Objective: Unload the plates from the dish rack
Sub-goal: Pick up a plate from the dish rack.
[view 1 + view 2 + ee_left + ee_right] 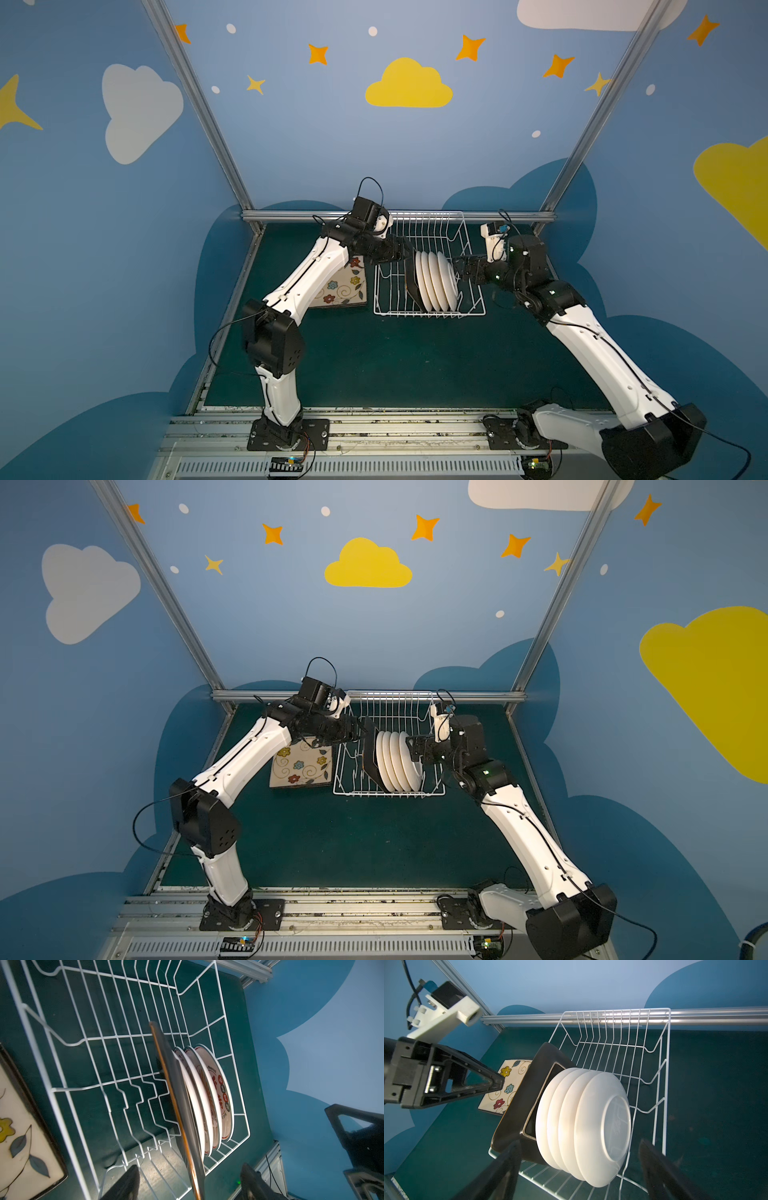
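Top views, dish rack (432, 237): it sits between the two sets of fingers, and we count one square plate (411, 282) and four round plates (436, 282) in it, all on edge.
Top views, left gripper (405, 253): its fingers are at the square plate's upper edge; from here we cannot tell how wide they stand.
Top views, right gripper (459, 266): its fingertips are just beside the last round plate, at the opposite end of the row from the left fingers.
Top views, stacked square plates (299, 766): they lie flat on the table (332, 845), to the left of the left fingers and under that arm.
Left wrist, fingers (128, 1182): they are spread, one on each side of the square plate's (180, 1093) rim, and we see neither touching it.
Left wrist, handling: we judge this plate stiff, glazed, fairly heavy and breakable. It is likely slippery, so we would pinch well over the top rim.
Left wrist, writing: the round plates (209, 1093) beyond the fingers show red and dark roundels with characters, plus rim lettering. We cannot read either reliably.
Right wrist, fingers (500, 1172): they are wide apart and grip nothing; the white backs of the round plates (591, 1118) sit ahead, between them.
Right wrist, handling: these look lighter and smooth, so we would take each by its upper rim, singly.
Right wrist, marks: the nearest base has moulded marks, too faint to read.
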You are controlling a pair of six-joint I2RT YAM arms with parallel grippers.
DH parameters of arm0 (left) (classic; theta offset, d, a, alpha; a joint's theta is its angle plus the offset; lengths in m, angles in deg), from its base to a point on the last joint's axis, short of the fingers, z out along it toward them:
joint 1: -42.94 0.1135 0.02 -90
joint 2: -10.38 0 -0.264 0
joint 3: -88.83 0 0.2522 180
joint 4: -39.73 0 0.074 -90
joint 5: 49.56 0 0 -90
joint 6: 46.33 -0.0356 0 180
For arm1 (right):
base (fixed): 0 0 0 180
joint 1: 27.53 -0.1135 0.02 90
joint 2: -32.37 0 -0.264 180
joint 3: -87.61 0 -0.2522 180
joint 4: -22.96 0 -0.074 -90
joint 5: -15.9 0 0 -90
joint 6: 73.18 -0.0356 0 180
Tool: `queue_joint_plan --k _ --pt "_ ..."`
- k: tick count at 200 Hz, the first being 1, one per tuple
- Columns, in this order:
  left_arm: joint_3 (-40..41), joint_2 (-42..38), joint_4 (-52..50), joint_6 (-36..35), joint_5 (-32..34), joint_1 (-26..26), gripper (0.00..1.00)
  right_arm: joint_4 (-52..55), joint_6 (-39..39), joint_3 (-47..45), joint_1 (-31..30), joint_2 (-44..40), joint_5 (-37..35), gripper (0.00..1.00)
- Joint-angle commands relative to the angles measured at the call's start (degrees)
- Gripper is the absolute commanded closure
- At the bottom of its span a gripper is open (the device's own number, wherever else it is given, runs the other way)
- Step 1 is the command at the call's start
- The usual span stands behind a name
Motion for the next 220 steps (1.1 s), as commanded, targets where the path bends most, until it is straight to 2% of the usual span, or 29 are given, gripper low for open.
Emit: queue_joint_plan --k 1,75,150,179,220 --pt "-1.63 1.79 -2.60 0.92 1.10 -1.12 0.31 -0.59 -0.78 -0.32 0.36 -0.69 0.16 0.11" --pt "-2.56 5.03 -2.49 2.88 2.64 -1.36 0.62 -0.89 -1.68 -0.47 0.99 -0.36 1.45 0.11" --pt "-3.64 8.13 -3.10 3.11 2.55 -1.83 0.63 -0.89 -1.87 -1.04 1.58 -1.21 1.30 0.11" --pt "-4.13 8.99 -3.25 2.94 2.94 -1.99 0.67 -1.01 -2.29 -1.12 1.73 -1.13 1.56 0.11" --pt "-5.61 10.48 -3.81 2.99 2.93 -2.33 0.68 -1.83 -2.42 -0.99 1.76 -0.79 2.00 0.11"
